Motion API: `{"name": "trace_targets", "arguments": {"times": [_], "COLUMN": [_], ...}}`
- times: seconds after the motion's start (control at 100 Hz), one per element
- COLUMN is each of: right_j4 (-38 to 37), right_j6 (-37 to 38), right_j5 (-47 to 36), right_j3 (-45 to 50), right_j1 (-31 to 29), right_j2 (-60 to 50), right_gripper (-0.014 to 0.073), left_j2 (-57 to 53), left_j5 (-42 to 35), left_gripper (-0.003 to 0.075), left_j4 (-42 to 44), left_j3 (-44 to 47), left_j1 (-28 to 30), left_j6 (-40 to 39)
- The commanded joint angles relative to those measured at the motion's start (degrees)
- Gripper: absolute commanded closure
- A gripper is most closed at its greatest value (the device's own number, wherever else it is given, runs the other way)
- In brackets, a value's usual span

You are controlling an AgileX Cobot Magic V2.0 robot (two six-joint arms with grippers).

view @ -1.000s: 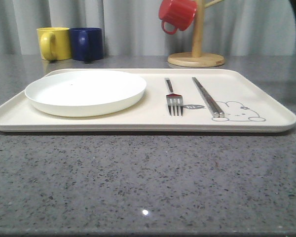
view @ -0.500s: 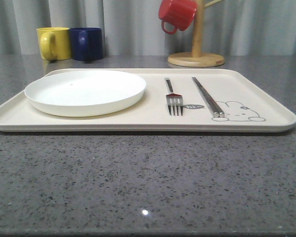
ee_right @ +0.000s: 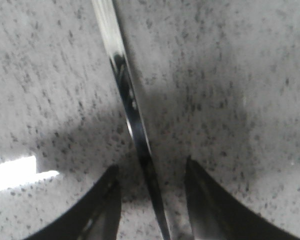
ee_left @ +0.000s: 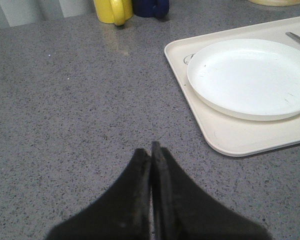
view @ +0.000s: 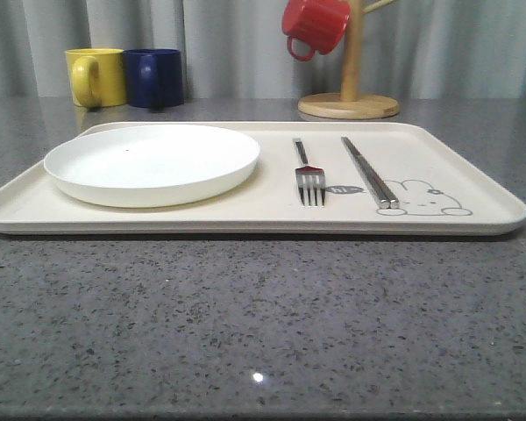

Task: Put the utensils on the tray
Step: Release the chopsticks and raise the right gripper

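Right tool (ee_right: 151, 165) straddles spoon handle (ee_right: 124, 87); tray (view: 473, 171) unchanged.

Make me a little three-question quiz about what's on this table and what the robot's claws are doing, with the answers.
1. True or false: the fork and the chopsticks already lie on the tray.
2. What lies between the open fingers of the right gripper? A) a mug B) a slim silver handle on the grey table C) the plate
3. Fill in: the left gripper is ____, above bare table beside the tray.

Key: 1 true; 2 B; 3 shut.
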Motion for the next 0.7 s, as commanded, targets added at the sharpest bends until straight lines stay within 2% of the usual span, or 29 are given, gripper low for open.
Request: {"name": "trace_targets", "arguments": {"times": [0.0,0.06,0.24,0.51,0.69], "right_j4": [-0.3,-0.1,0.7,3.3,4.3], "right_j6": [-0.8,-0.8,-0.8,-0.7,-0.7], "right_j5": [-1.2,-1.2,-0.4,0.3,4.3], "right_j3": [-1.5,-1.5,-1.5,-1.5,-1.5], "right_j1": [-0.6,-0.6,-0.6,-0.1,6.3], "right_j2": [-1.6,-1.5,-1.5,-3.7,-10.2], "right_gripper": [0.0272,0.0331,0.0666,0.0661,0.0661], "left_j2": [0.5,0.5,0.5,0.5,0.5], "left_j5": [-4.2,-4.2,-4.2,-4.2,-4.2], "left_gripper": [0.0739,0.0739,0.0739,0.0739,0.0739], "left_j4": [-0.8,-0.8,-0.8,-0.8,-0.8], "left_j3": [-1.5,-1.5,-1.5,-1.5,-1.5], "left_j1": [0.1,0.1,0.1,0.1,0.1], "left_j6": [-0.4,-0.4,-0.4,-0.4,-0.4]}}
